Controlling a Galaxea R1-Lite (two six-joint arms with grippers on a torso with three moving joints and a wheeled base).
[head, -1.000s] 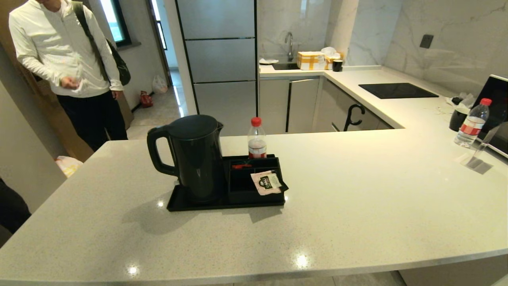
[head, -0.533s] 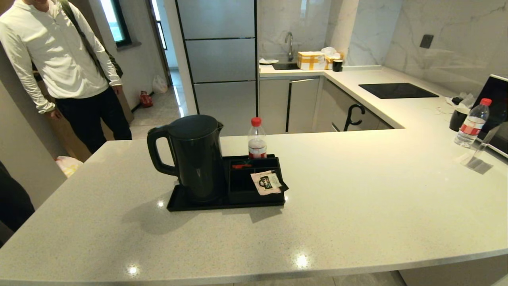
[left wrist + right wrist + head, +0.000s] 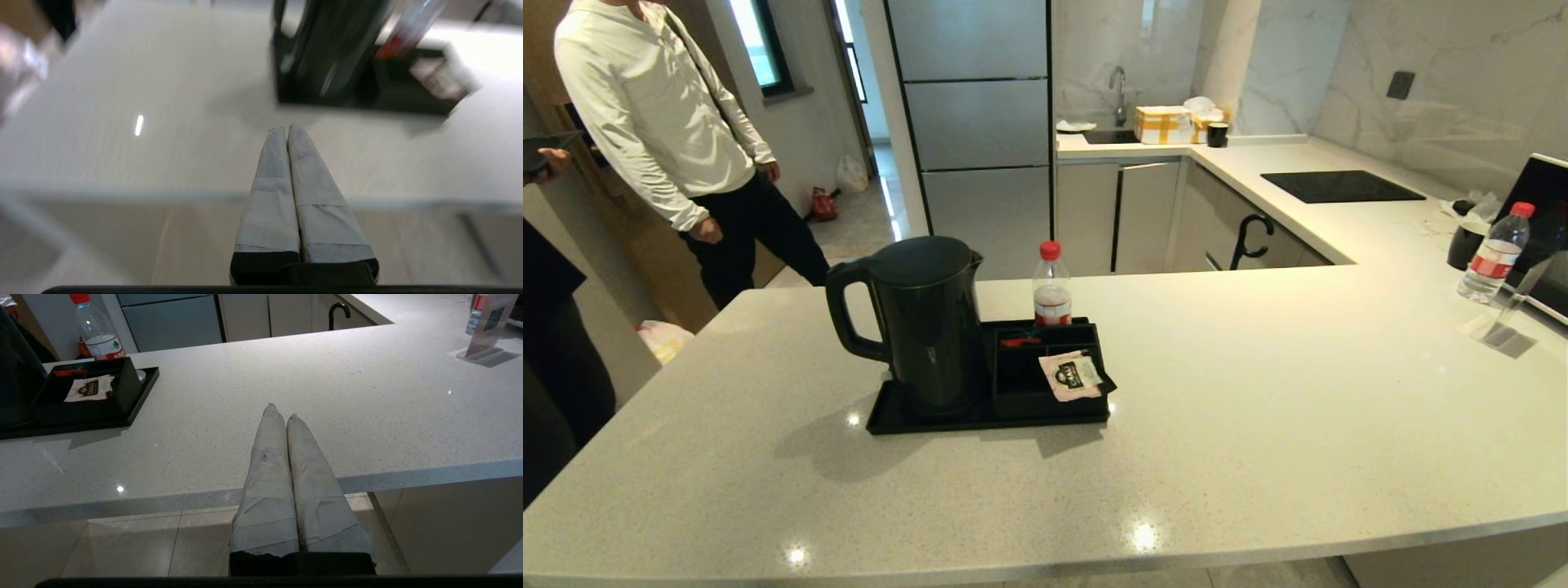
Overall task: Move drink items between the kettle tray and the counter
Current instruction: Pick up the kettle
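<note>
Nothing has been moved yet, it is judged. Nearest, the left gripper and right gripper are held closed and empty, short of the tray. On the tray stand the kettle and sachet.

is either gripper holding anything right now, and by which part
Nothing is held. The left gripper and right gripper are both shut on nothing, near the counter's front edge. The kettle and sachet sit untouched on the tray.
</note>
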